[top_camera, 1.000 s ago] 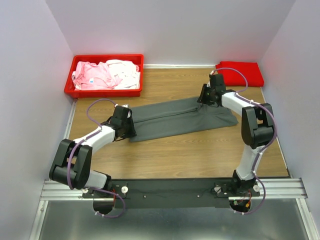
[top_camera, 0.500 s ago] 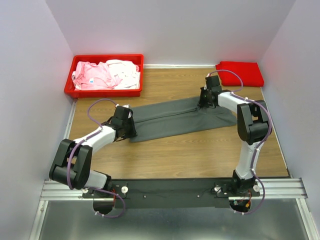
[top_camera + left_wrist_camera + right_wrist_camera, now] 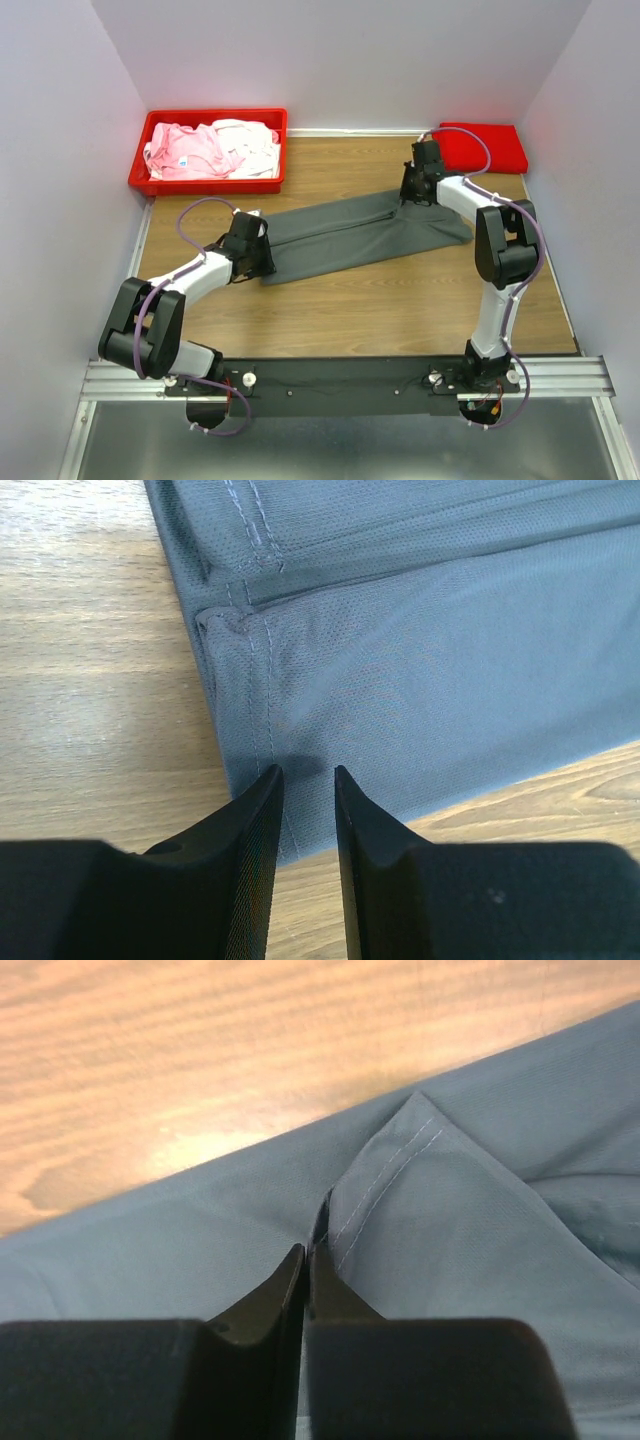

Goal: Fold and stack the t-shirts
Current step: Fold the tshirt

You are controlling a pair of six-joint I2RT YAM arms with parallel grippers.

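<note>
The dark grey t-shirt point(image 3: 350, 232) lies folded into a long strip across the middle of the wooden table. My left gripper point(image 3: 265, 260) sits at its near-left hem corner. In the left wrist view its jaws point(image 3: 308, 772) stand a narrow gap apart over the hem of the shirt point(image 3: 420, 660), and the cloth lies flat under them. My right gripper point(image 3: 408, 193) is at the shirt's far right part. In the right wrist view it point(image 3: 308, 1250) is shut on a raised fold of the grey cloth point(image 3: 470, 1210).
A bright red folded t-shirt point(image 3: 480, 147) lies in the far right corner, just behind my right arm. A red plastic bin point(image 3: 210, 115) at the far left holds pale pink point(image 3: 190, 152) and white point(image 3: 250, 140) shirts. Walls close in on the left, right and back.
My right gripper has shifted slightly left and then toward the back, dragging the shirt's right end a little. My left arm has not moved.
</note>
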